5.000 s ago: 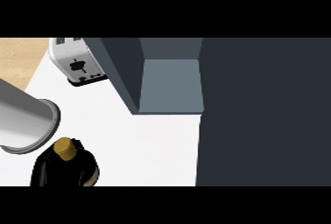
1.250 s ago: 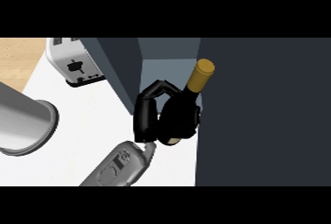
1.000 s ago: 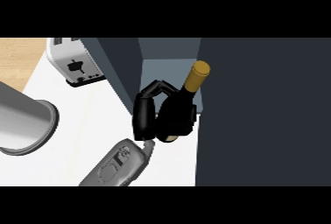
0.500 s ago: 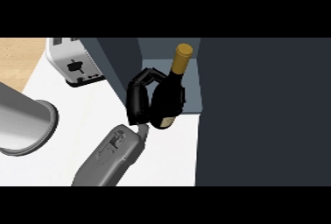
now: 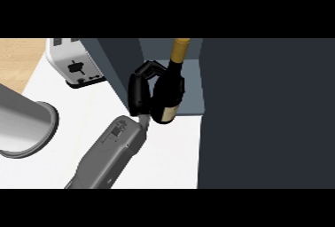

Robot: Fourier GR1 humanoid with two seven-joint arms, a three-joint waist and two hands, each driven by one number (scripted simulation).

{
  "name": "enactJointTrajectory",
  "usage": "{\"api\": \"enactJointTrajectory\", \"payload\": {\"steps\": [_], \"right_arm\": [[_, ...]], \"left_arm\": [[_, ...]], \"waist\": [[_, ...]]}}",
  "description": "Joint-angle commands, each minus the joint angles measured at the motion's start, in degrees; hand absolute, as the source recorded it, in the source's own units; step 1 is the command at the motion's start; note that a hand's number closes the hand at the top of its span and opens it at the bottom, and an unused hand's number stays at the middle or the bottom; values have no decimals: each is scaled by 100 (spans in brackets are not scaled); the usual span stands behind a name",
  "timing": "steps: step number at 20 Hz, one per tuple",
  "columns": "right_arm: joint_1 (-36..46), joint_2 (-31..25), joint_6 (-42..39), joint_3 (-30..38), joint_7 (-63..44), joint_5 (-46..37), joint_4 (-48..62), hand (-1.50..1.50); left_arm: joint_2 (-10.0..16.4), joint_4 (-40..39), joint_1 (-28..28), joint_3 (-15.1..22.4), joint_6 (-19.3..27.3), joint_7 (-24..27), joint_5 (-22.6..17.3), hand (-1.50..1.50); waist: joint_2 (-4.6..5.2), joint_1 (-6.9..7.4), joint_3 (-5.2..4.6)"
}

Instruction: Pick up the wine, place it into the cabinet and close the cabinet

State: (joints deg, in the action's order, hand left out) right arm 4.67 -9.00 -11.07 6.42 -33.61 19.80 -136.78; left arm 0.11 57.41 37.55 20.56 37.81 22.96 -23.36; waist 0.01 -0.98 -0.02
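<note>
The wine bottle (image 5: 170,97) is dark with a gold foil neck (image 5: 178,48) that points toward the top of the view. My left hand (image 5: 138,91) is shut on its body from the left, with the fingers curled round it. Hand and bottle are at the mouth of the cabinet's open compartment (image 5: 193,86), and the bottle's base hangs over the front edge of the grey shelf. The forearm (image 5: 108,155) comes up from the lower left. My right hand does not show.
A large dark cabinet panel (image 5: 262,111) fills the right side. The cabinet's left wall (image 5: 121,66) stands just left of my hand. A silver toaster (image 5: 75,62) sits at the back left, a big grey cylinder (image 5: 23,124) at the left edge, and white counter (image 5: 167,155) lies below.
My left hand has carried the bottle up the view and a little left, deeper toward the cabinet compartment. The bottle's neck now points nearly straight up the view.
</note>
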Motion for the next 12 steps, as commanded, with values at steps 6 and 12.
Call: {"api": "enactJointTrajectory", "payload": {"steps": [6, 12], "right_arm": [[-73, -144, 89, 362, -449, 854, -716, -150], [-177, 127, 242, -249, -442, 269, -867, -150]], "left_arm": [[-9, -936, 735, -349, -142, -141, -59, 150], [-10, -1764, 1165, -750, -181, 572, 125, 150]], "waist": [[-3, -16, 2], [5, -25, -1]]}}
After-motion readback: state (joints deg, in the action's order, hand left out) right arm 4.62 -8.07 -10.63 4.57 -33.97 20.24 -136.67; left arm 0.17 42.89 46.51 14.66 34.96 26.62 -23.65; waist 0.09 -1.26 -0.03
